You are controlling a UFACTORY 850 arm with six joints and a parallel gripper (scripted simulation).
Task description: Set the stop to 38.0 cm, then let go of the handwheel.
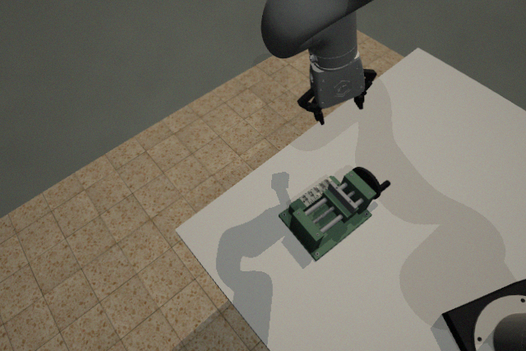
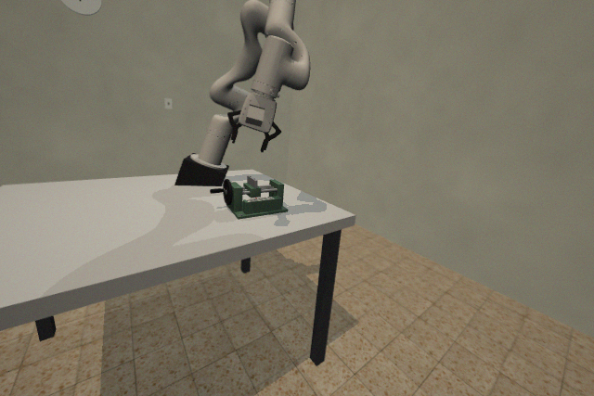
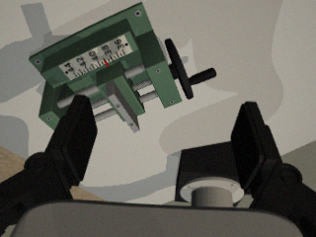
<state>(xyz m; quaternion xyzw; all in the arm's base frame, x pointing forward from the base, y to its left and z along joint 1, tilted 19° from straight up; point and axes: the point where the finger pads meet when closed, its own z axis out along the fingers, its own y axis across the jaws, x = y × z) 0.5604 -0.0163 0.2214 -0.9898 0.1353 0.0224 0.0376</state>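
Observation:
A green stop fixture (image 1: 302, 228) (image 2: 259, 210) (image 3: 148, 49) stands on the white table (image 1: 445, 126) (image 2: 96, 219). Its black handwheel (image 1: 368, 177) (image 2: 228, 193) (image 3: 179, 69) has a crank handle (image 1: 384, 186) (image 3: 202, 75) and sits at one end. In the wrist view a white scale (image 3: 94, 59) carries a red pointer (image 3: 107, 63) close to the 38 numeral. The grey stop carriage (image 1: 342, 199) (image 3: 123, 104) rides on the rods. My gripper (image 1: 339, 113) (image 2: 249, 142) (image 3: 164, 116) is open and empty. It hangs well above the fixture, apart from the handwheel.
The arm's black base (image 1: 488, 321) (image 2: 199, 171) (image 3: 207, 163) stands on the table behind the fixture. The table's edge (image 1: 204, 253) runs close to the fixture, with tiled floor (image 1: 106, 211) below.

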